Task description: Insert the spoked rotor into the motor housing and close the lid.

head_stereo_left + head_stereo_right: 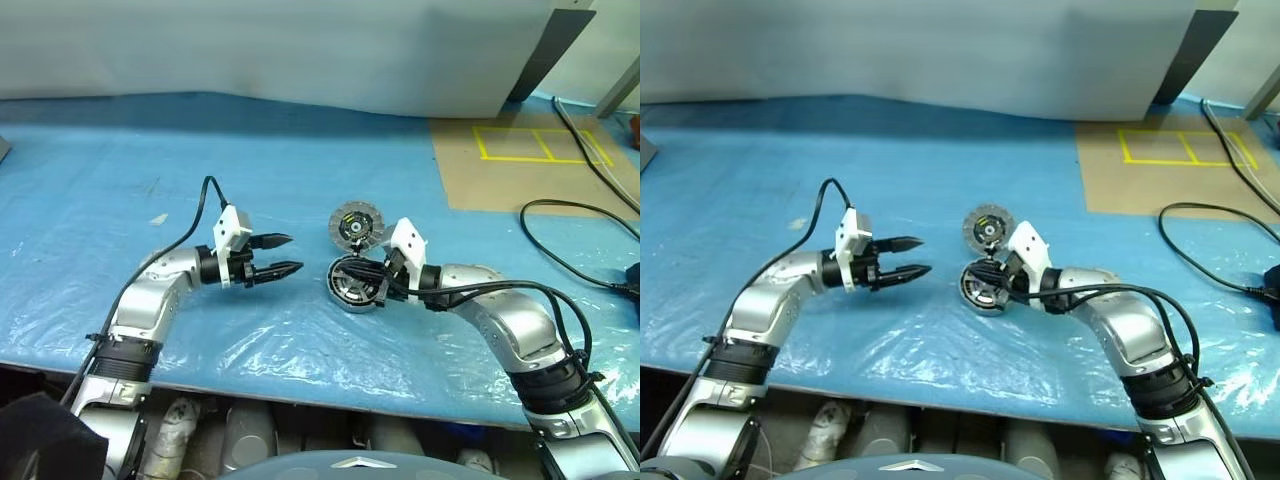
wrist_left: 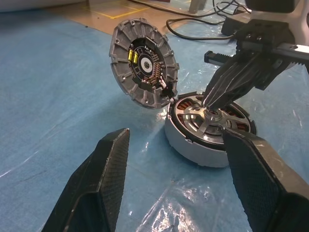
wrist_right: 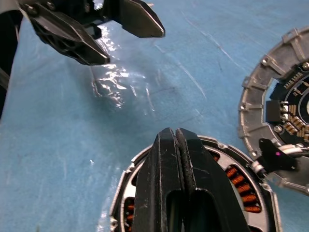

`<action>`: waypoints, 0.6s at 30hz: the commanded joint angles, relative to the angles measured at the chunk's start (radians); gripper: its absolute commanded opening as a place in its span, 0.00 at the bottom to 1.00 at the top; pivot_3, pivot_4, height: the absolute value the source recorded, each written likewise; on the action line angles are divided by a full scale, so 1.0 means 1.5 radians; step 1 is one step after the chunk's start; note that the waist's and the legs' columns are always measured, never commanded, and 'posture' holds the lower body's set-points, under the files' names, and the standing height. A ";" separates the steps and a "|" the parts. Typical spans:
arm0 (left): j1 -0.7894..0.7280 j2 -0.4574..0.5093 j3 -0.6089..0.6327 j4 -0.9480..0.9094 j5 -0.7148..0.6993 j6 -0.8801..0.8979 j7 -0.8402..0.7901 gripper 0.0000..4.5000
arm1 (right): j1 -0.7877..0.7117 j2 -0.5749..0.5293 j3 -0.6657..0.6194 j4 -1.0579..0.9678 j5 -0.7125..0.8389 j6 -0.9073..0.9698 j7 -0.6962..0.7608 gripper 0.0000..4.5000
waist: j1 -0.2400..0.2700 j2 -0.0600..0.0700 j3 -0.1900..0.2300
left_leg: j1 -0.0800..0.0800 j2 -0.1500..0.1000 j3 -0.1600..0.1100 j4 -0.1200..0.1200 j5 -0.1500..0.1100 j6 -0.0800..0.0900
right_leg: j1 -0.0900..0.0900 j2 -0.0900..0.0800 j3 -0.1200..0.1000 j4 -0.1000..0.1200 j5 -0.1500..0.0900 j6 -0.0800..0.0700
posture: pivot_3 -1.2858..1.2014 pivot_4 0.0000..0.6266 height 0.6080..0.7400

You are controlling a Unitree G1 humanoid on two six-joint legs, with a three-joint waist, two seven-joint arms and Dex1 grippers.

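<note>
On the blue plastic-covered counter [image 1: 90, 200], nearest to me, the two arms reach in from both sides. The left hand [image 1: 283, 255] has its black fingers apart and holds nothing; it points level toward the parts and stands a little apart from them. The right hand [image 2: 212, 96] has its fingers pressed together, and their tips rest on the shiny hub inside the round squat motor housing with copper-brown windings [image 2: 210, 133]. They grip nothing; they seem only to press.

The spoked rotor with the dark rim and silver spokes [image 2: 205, 124] lies already inside the housing, and I can see the windings between its spokes. Whether it is fully seated, I cannot tell.

Just behind the housing the grey round lid with ribbed edge [image 1: 356, 225] stands tilted, its lower edge touching the housing rim. Its inner face with a small circuit and yellow marks is toward the left hand.

I judge the housing as heavy, stiff metal that will not slide easily on the foil. The lid looks like rigid cast metal, not fragile at the rim, but the small circuit and a thin wire at its lower edge are delicate. It is better to take the lid by its ribbed outer edge, across the thickness, and to lower it slowly.
</note>
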 commanded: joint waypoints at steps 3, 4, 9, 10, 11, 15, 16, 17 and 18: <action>0.006 -0.024 0.007 -0.045 -0.008 0.000 0.055 0.71 | 0.007 -0.009 0.008 0.017 -0.021 -0.037 0.026 0.00 | 0.000 0.000 0.000 | 0.000 0.000 0.000 0.000 0.000 0.000 | 0.000 0.000 0.000 0.000 0.000 0.000 | 0.52 0.24 1.00; 0.006 -0.029 0.005 -0.044 -0.006 0.000 0.062 0.71 | 0.011 -0.011 0.012 0.020 -0.027 -0.040 0.029 0.00 | 0.000 0.000 0.000 | 0.000 0.000 0.000 0.000 0.000 0.000 | 0.000 0.000 0.000 0.000 0.000 0.000 | 0.52 0.24 1.00; -0.024 -0.067 -0.009 0.007 0.027 -0.009 0.123 0.71 | 0.028 -0.019 0.043 0.047 -0.070 -0.074 0.042 0.00 | -0.003 0.000 0.000 | 0.001 0.000 0.000 0.000 0.000 0.000 | 0.000 0.000 0.000 0.000 0.000 0.000 | 0.52 0.24 1.00; -0.036 -0.074 -0.009 0.024 0.033 -0.013 0.131 0.71 | 0.028 -0.018 0.040 0.050 -0.072 -0.076 0.042 0.00 | -0.003 0.000 0.000 | 0.001 0.000 0.000 0.000 0.000 0.000 | 0.001 0.000 0.000 0.000 0.000 0.000 | 0.52 0.24 1.00; -0.045 -0.079 -0.008 0.036 0.031 -0.012 0.131 0.71 | 0.028 -0.016 0.034 0.051 -0.070 -0.077 0.043 0.00 | -0.004 0.000 0.000 | 0.001 0.000 0.000 0.000 0.000 0.000 | 0.001 0.000 0.000 0.000 0.000 0.000 | 0.52 0.24 1.00; -0.091 -0.099 -0.001 0.089 0.019 -0.010 0.127 0.71 | 0.029 -0.013 -0.014 0.020 -0.024 -0.049 0.041 0.00 | -0.005 0.000 0.000 | 0.001 0.000 0.000 0.001 0.000 0.000 | 0.001 0.000 0.000 0.000 0.000 0.000 | 0.52 0.24 1.00; -0.096 -0.100 0.000 0.094 0.016 -0.010 0.124 0.71 | 0.029 -0.014 -0.020 0.016 -0.020 -0.045 0.039 0.00 | -0.005 0.000 0.000 | 0.001 0.000 0.000 0.001 0.000 0.000 | 0.001 0.000 0.000 0.000 0.000 0.000 | 0.52 0.24 1.00; -0.102 -0.103 0.002 0.100 0.012 -0.008 0.121 0.71 | 0.031 -0.014 -0.034 0.000 -0.004 -0.034 0.039 0.00 | -0.005 0.000 0.000 | 0.001 0.000 0.000 0.001 0.000 0.000 | 0.001 0.000 0.000 0.000 0.000 0.000 | 0.52 0.24 1.00; -0.108 -0.105 0.004 0.107 0.010 -0.008 0.120 0.71 | 0.032 -0.013 -0.050 -0.016 0.015 -0.021 0.037 0.00 | -0.005 0.000 0.000 | 0.001 0.000 0.000 0.001 0.000 0.000 | 0.001 0.000 0.000 0.000 0.000 0.000 | 0.52 0.24 1.00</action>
